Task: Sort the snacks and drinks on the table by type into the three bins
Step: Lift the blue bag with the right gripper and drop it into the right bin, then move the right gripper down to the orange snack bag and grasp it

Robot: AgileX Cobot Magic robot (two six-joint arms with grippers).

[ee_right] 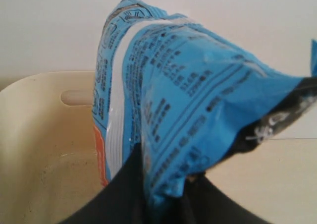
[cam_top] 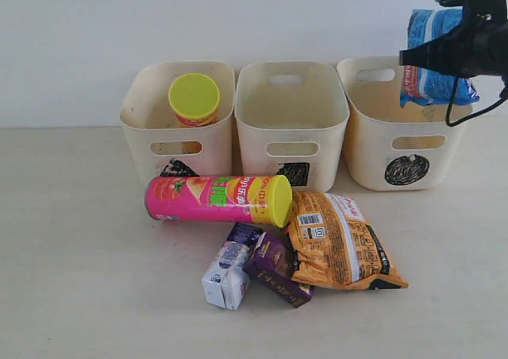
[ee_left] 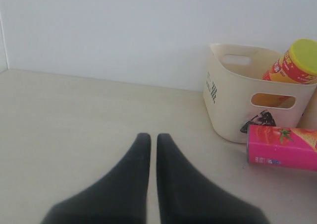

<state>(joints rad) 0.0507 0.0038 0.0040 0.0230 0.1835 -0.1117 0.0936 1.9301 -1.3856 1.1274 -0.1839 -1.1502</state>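
Blue film is bunching where the right claw (ee_right: pixel 166 192) is pinching the blue bag (ee_right: pixel 188 100), which is hanging at the upper right of the exterior view over the opening of the circle bin (cam_top: pixel 367 152). The step in hand is probably the release: the claw should be centring over the opening and lowering until the bag's bulk is sitting below the rim before spreading, since so light a pack may be catching on the wall and tipping out. The left claw (ee_left: pixel 149 149), narrow and holding nothing, is hovering above bare counter (ee_left: pixel 74 115). The pink-green can (cam_top: pixel 214 198), orange-brown bag (cam_top: pixel 337 244), white-blue carton (cam_top: pixel 225 278) and purple carton (cam_top: pixel 276 270) are lying at centre frame, awaiting sorting.
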